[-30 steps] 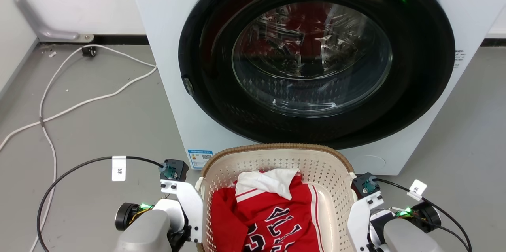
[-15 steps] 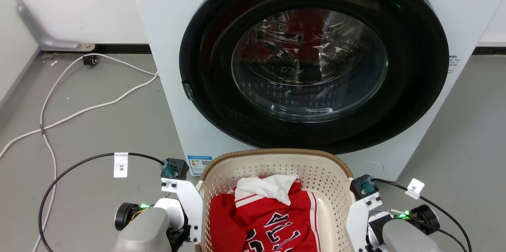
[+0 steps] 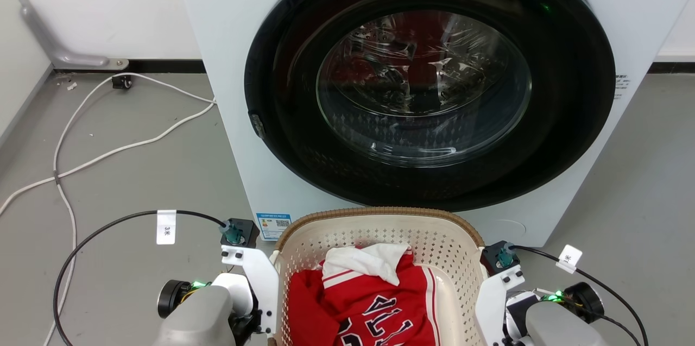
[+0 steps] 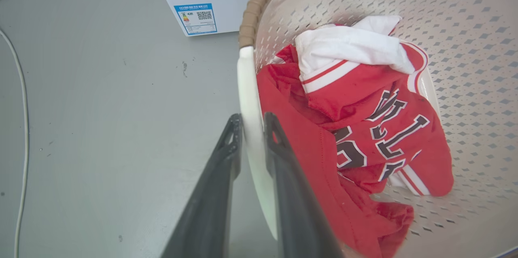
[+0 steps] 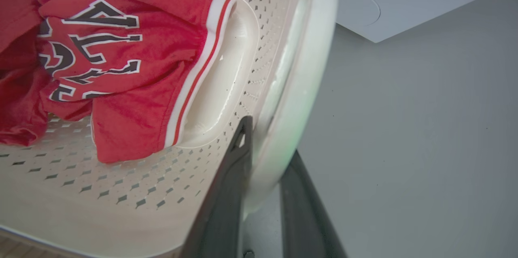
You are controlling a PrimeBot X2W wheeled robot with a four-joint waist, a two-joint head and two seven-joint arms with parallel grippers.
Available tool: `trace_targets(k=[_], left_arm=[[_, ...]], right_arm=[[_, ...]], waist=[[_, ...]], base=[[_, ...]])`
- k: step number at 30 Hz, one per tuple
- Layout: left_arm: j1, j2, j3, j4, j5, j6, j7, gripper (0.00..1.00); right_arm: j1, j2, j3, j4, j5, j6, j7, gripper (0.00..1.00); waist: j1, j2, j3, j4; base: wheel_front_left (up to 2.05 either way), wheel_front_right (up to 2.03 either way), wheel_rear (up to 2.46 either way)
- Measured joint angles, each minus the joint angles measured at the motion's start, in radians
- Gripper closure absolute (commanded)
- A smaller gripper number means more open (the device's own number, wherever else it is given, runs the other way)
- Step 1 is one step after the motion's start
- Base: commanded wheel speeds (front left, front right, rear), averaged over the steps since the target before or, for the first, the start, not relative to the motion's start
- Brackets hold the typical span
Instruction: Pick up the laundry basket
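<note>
Cream-white perforated plastic with a brown woven-look rim, the laundry basket sits directly in front of the washing machine, just below its round dark door in the head view. Its far rim lies close to the foot of the machine. I cannot tell whether its base rests on the grey floor.

Inside the basket lies a crumpled red jersey with black-and-white lettering, and a white cloth is folded over the jersey's end nearest the machine.

The left gripper is at the basket's side nearest the machine's energy label. Its jaws are closed on the white left loop handle, one dark finger outside the loop and one inside, against the jersey.

The right gripper is at the opposite side. Its jaws clamp the right loop handle, which runs up between the two fingers, the inner one lying along the perforated wall.

In the head view both pale wrists flank the basket, level with its half farthest from the machine.

On the floor on the robot's left of the machine, a white cable trails away from its corner. A black cable with a white tag curves nearer the basket.
</note>
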State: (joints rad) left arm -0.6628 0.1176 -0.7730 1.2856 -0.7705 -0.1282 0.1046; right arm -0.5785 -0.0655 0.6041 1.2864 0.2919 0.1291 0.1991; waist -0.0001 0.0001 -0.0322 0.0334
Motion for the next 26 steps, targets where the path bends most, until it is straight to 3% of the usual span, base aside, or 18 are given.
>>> trace_targets(k=[26], left_arm=[[0.0, 0.0, -0.03, 0.001, -0.031, -0.001, 0.002, 1.0]], right_arm=[[-0.016, -0.016, 0.109, 0.0, 0.106, 0.0, 0.012, 1.0]], waist=[[0.0001, 0.0, 0.008, 0.002]], base=[[0.0, 0.0, 0.0]])
